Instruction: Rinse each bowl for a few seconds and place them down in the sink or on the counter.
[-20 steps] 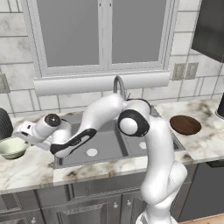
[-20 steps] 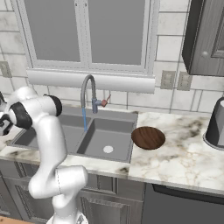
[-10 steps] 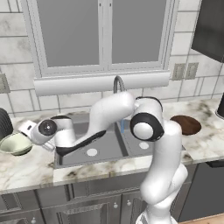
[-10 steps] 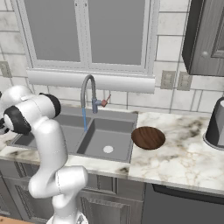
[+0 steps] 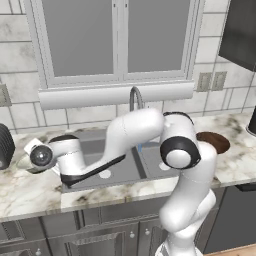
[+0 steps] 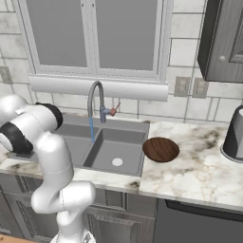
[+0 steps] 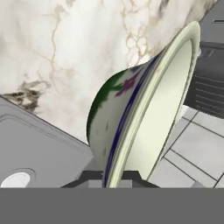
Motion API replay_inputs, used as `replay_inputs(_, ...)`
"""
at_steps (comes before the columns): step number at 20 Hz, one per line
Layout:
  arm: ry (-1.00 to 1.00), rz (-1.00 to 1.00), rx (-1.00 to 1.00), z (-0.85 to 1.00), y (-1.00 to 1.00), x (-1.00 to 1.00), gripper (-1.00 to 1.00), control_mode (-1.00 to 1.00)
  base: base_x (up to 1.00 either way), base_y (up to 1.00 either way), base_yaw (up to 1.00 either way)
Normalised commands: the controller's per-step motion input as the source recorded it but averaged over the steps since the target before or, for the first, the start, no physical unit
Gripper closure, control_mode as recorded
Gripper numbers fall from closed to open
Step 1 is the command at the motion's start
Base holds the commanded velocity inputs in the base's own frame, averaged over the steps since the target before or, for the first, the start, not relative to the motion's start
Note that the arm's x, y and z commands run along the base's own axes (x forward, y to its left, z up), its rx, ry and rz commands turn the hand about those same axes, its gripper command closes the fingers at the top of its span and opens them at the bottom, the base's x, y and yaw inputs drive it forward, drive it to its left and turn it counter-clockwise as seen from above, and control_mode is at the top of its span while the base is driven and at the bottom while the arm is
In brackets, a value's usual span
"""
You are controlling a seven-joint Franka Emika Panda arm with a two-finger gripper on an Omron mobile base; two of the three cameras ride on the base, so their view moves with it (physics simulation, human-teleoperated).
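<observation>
In the hand view the pale cream-green bowl [image 7: 144, 118] stands tipped on edge, its painted outside to the left and its pale inside to the right. My gripper [image 7: 111, 178] is shut on its rim from below. From the left base view my hand and gripper [image 5: 31, 156] are low over the counter [image 5: 30, 195] just left of the sink [image 5: 120, 170], and they hide most of the bowl. The dark reddish-brown bowl [image 5: 214, 142] [image 6: 161, 149] rests on the counter right of the sink. Water runs from the faucet [image 6: 95, 102].
A black ribbed object [image 5: 4, 145] [image 7: 210, 87] stands at the far left, close behind the held bowl. A dark grey appliance [image 6: 235, 135] sits at the counter's right end. My arm stretches across the left basin. The tiled wall and window ledge run behind.
My hand has turned at the pale bowl. The bowl, flat on the counter before, is now tipped on edge in my fingers. The brown bowl has not moved.
</observation>
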Motion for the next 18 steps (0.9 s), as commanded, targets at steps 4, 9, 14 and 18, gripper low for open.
replay_inputs(4,-0.04,-0.27,-0.05,0.48,-0.29,-0.16,1.00,-1.00,0.00,0.00,0.00)
replay_inputs(9,-0.06,-0.24,-0.03,0.40,-0.28,-0.21,1.00,-1.00,0.00,0.00,0.00)
replay_inputs(14,-0.01,-0.21,0.00,0.21,-0.35,-0.23,1.00,-1.00,0.00,0.00,0.00)
replay_inputs(18,-0.01,-0.15,0.00,0.04,-0.39,-0.22,1.00,-1.00,0.00,0.00,0.00)
